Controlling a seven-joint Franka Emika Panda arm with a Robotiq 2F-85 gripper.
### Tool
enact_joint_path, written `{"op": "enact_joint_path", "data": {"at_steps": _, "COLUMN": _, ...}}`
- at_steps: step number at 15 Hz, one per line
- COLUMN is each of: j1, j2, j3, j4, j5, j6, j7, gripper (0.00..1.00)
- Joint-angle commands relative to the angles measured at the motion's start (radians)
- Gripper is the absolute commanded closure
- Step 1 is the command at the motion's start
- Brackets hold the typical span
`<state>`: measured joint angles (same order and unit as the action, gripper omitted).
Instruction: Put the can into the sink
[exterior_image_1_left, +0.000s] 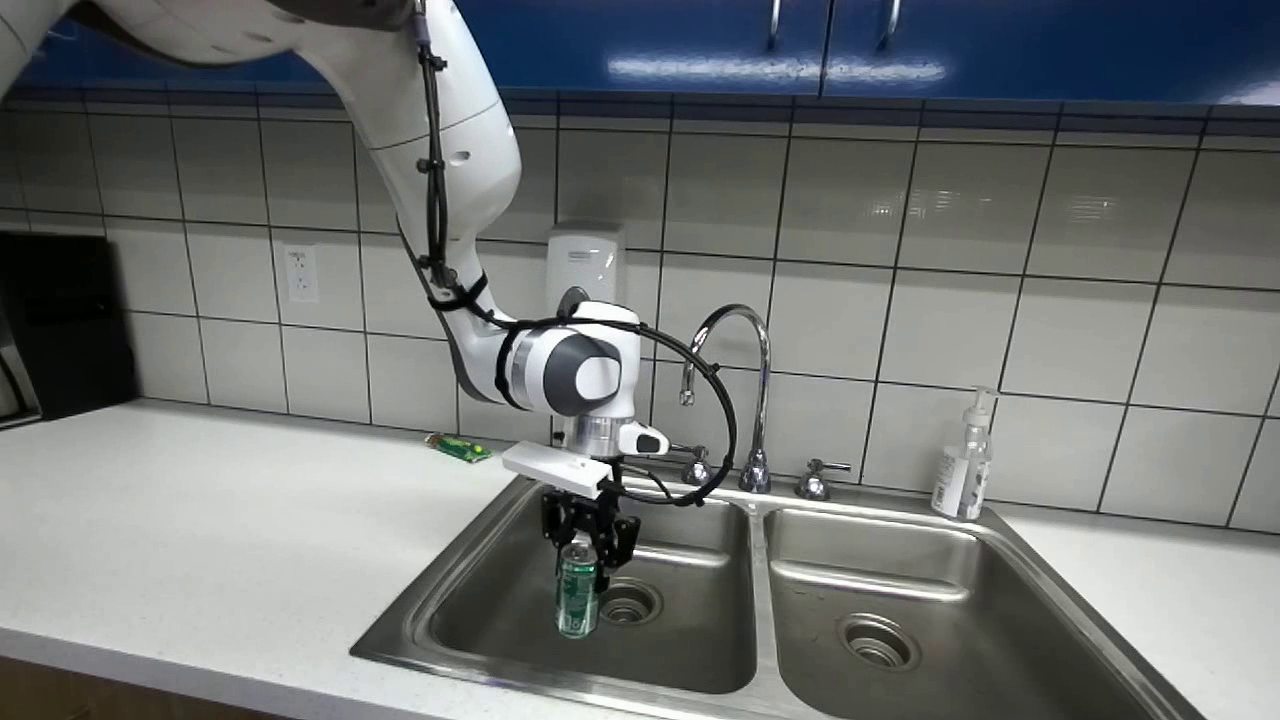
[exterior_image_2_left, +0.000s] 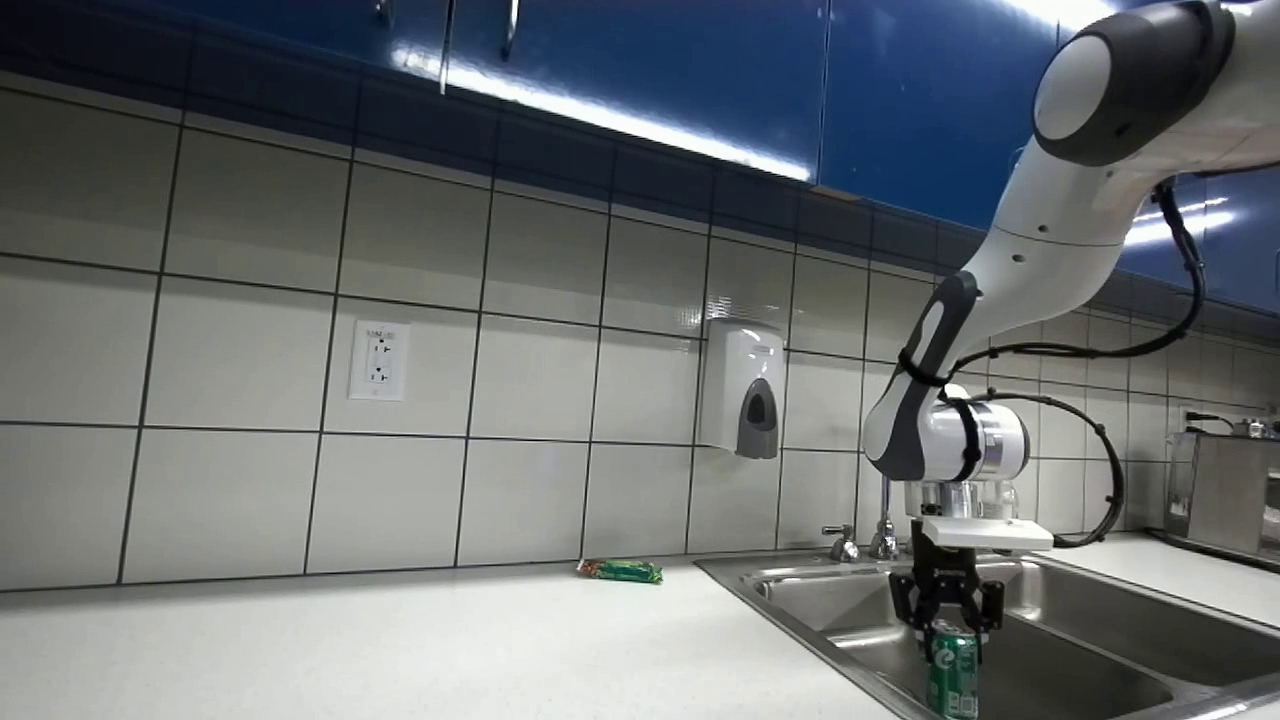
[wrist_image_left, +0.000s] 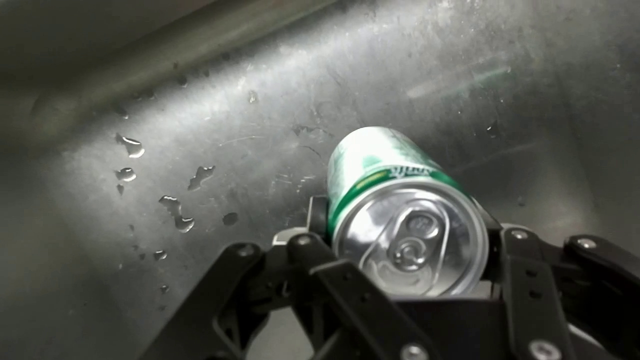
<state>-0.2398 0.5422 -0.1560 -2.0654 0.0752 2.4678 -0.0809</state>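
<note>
The green can (exterior_image_1_left: 577, 605) with a silvery top is held upright inside a basin of the steel sink (exterior_image_1_left: 760, 600), beside that basin's drain (exterior_image_1_left: 630, 601). My gripper (exterior_image_1_left: 580, 572) points down into the basin and is shut on the can near its top. In an exterior view the can (exterior_image_2_left: 953, 682) hangs below the gripper (exterior_image_2_left: 952, 648), within the sink (exterior_image_2_left: 745, 590). In the wrist view both fingers of the gripper (wrist_image_left: 406, 230) touch the sides of the can (wrist_image_left: 410, 215), over the wet sink floor (wrist_image_left: 275, 110). I cannot tell whether the can's base touches the floor.
The curved chrome faucet (exterior_image_1_left: 763, 420) rises behind the sink, close to the arm. A soap bottle (exterior_image_1_left: 963, 465) stands at the sink's back corner. A flat green wrapper (exterior_image_1_left: 458, 447) lies on the counter. A wall dispenser (exterior_image_2_left: 743, 390) and blue cabinets (exterior_image_2_left: 640, 80) are behind and above.
</note>
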Motion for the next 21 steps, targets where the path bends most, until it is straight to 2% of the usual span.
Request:
{"op": "enact_joint_path", "data": {"at_steps": 1, "j1": -0.036, "j2": 0.049, "j3": 0.029, "j4": 0.041, "j5": 0.014, "j6": -0.013, "j7": -0.056, "gripper": 0.62}}
{"op": "enact_joint_path", "data": {"at_steps": 9, "j1": -0.046, "j2": 0.121, "j3": 0.045, "j4": 0.064, "j5": 0.009, "j6": -0.011, "j7": -0.088, "gripper": 0.62}}
{"op": "enact_joint_path", "data": {"at_steps": 17, "j1": -0.04, "j2": 0.116, "j3": 0.042, "j4": 0.061, "j5": 0.004, "j6": -0.017, "j7": -0.089, "gripper": 0.62}}
{"op": "enact_joint_path", "data": {"at_steps": 18, "j1": -0.039, "j2": 0.115, "j3": 0.041, "j4": 0.06, "j5": 0.002, "j6": -0.014, "j7": -0.088, "gripper": 0.12}}
{"op": "enact_joint_path", "data": {"at_steps": 19, "j1": -0.039, "j2": 0.114, "j3": 0.041, "j4": 0.06, "j5": 0.002, "j6": -0.015, "j7": -0.088, "gripper": 0.11}}
{"op": "enact_joint_path", "data": {"at_steps": 21, "j1": -0.038, "j2": 0.11, "j3": 0.041, "j4": 0.059, "j5": 0.002, "j6": -0.016, "j7": -0.087, "gripper": 0.01}}
